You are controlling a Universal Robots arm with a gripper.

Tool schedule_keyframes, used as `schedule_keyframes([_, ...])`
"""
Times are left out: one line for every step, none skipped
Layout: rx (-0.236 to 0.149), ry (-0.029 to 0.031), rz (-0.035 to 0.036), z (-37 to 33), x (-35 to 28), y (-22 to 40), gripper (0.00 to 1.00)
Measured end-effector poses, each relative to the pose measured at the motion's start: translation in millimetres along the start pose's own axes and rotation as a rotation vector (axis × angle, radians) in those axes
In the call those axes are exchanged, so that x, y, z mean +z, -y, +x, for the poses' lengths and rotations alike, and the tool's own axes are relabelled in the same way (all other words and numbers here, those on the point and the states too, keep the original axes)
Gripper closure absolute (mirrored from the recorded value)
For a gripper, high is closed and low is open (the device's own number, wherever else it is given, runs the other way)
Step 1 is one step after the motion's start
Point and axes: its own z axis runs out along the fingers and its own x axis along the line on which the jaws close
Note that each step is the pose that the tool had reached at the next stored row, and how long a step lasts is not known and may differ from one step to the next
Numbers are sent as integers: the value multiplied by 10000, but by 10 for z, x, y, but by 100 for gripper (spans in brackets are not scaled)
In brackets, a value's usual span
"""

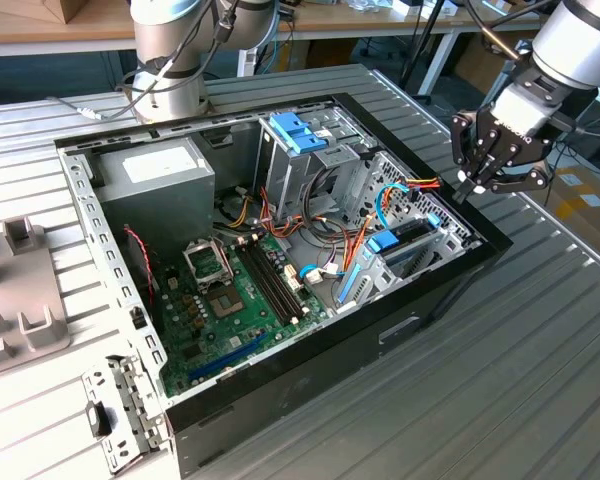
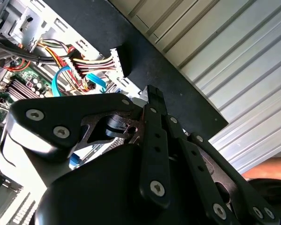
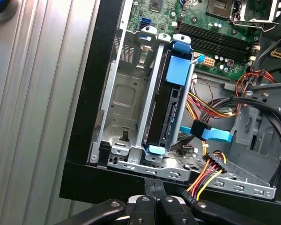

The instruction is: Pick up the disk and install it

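While the black multi-link gripper (image 1: 477,183) hangs above the far edge of the open black desktop computer case (image 1: 310,375), on the exterior view's right, its fingers (image 1: 467,180) are pinched together with nothing between them. In the first wrist view the fingers (image 3: 153,193) meet in a closed line just outside the case wall.

The disk (image 3: 171,103), a flat dark-and-silver metal hard drive framed in a bright blue plastic carrier, stands on edge in a slot of the silver sheet-metal drive cage (image 3: 126,98), at the case corner nearest the gripper. A broad blue tab caps one end, and a smaller blue clip shows at the other end by the cage rail. The bay beside it is bare metal. In the exterior view the disk (image 1: 398,243) shows as a blue-topped slab among the cabling.

A flat blue data cable (image 3: 210,133) and a bundle of red, yellow and black power wires (image 3: 208,171) lie just beside the disk; whether either is plugged in, I cannot tell. The green motherboard (image 1: 235,305) covers the case floor, and the grey boxy power supply (image 1: 160,180) sits at the opposite corner. The case rests on a ribbed grey metal surface (image 1: 540,370).
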Motion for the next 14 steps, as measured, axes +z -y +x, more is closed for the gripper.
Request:
schedule_keyframes([-34,-1,-3,0,0,0,89])
schedule_keyframes([-95,-2,-8,0,0,0,89])
schedule_keyframes([-129,-4,-10,0,0,0,89])
schedule_keyframes([-172,-4,-14,0,-1,0,89])
schedule_keyframes([-223,-3,-17,0,0,0,89])
schedule_keyframes([-264,-2,-20,0,0,0,89])
schedule_keyframes([-354,-1,-26,0,0,0,89])
schedule_keyframes([-443,1,-32,0,0,0,89])
schedule_keyframes([-500,2,-36,0,-1,0,89])
schedule_keyframes([-544,3,-39,0,-1,0,89])
schedule_keyframes([-617,5,-44,0,0,0,89])
schedule_keyframes([-668,7,-47,0,0,0,89])
schedule_keyframes([-716,8,-50,0,0,0,89])
schedule_keyframes([-763,9,-53,0,0,0,89])
